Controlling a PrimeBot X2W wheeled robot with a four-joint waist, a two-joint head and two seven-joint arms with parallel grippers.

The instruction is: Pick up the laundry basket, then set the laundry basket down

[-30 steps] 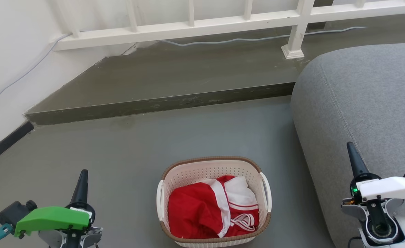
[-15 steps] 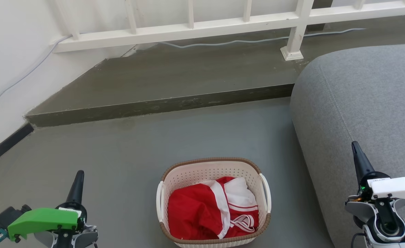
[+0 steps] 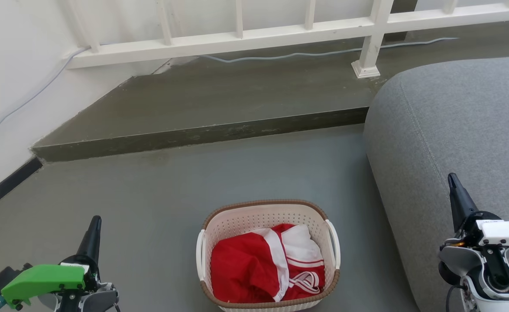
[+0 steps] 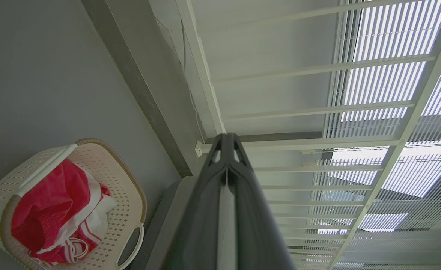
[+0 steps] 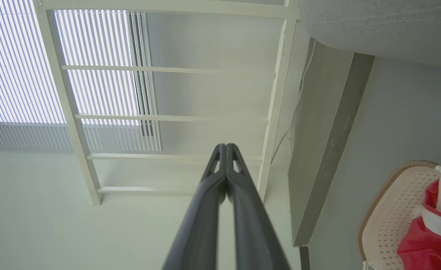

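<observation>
We log laundry basket (image 3: pixel 265 202) on floor (image 3: pixel 172 195), holding red-white garment (image 3: pixel 254 268) | left claw (image 4: pixel 226 139), right claw (image 5: pixel 226 147) pressed together, empty

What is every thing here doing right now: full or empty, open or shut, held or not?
Cream-white perforated plastic laundry basket with brown rim: upright on the grey floor, not held, partly filled.
Red-and-white crumpled cloth garment: bunched inside the basket.
Left arm's long dark fingers: shut, empty, apart from the basket.
Right arm's long dark fingers: shut, empty, apart from the basket.
</observation>
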